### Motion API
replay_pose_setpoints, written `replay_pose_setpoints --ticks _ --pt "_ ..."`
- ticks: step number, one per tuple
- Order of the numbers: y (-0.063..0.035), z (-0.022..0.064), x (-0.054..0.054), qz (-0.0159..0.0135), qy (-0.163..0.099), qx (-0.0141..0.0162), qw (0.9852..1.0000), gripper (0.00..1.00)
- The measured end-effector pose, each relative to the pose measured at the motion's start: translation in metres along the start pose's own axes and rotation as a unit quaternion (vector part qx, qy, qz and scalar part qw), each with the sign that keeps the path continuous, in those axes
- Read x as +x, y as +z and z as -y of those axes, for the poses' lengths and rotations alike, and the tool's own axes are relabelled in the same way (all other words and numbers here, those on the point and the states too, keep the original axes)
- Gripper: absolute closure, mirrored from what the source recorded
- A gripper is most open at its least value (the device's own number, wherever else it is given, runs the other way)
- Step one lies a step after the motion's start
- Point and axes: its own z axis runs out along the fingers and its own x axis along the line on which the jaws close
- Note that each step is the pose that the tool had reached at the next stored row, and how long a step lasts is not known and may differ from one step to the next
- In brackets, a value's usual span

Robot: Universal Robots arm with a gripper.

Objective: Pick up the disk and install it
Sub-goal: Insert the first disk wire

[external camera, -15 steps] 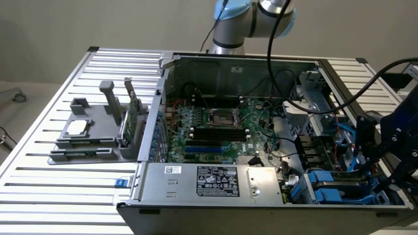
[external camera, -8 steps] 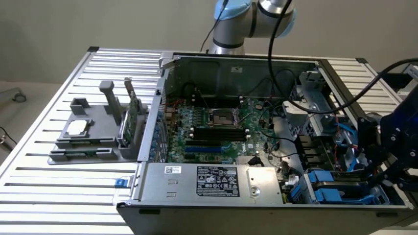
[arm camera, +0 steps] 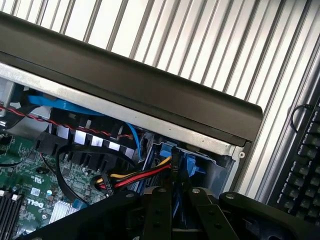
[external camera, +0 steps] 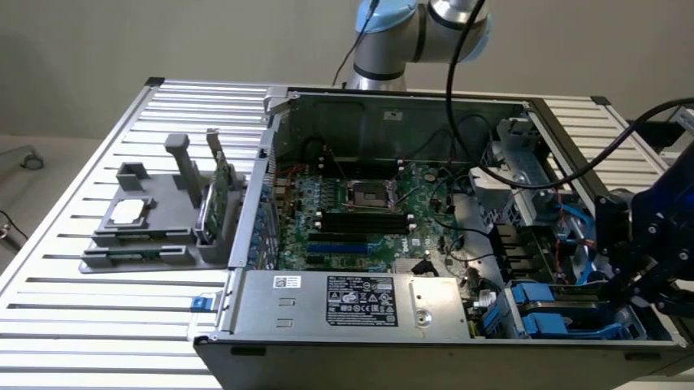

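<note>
The gripper (arm camera: 179, 195) has its fingers (arm camera: 159, 212) drawn close, seemingly pinching a blue strip of the carrier of the disk (arm camera: 194, 162). The disk sits in the bay at the corner of the case (arm camera: 150, 100), just beside the red and yellow cables (arm camera: 142, 175). I judge it stiff, fairly heavy and shock-shy, its plastic frame a little slick, so the frame's rim is the sound hold rather than the metal face. Beyond the case wall lies the ribbed surface (arm camera: 200, 35).

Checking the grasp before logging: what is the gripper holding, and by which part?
The gripper appears to pinch the disk by the edge of its blue carrier, which sits in a corner of the computer case.
</note>
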Motion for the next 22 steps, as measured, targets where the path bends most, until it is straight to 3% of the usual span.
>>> replay_pose_setpoints --ticks 11,16,18,22 --pt "-0.008 0.0101 0.003 0.0013 0.005 0.0004 1.0 0.83" --pt "-0.0071 0.0157 0.005 0.0017 0.013 0.0007 0.9999 0.83" --pt "-0.0061 0.0175 0.006 0.0027 0.017 0.0011 0.9999 0.83" --pt "-0.0026 0.0197 0.007 0.0076 0.026 0.003 0.9996 0.83"
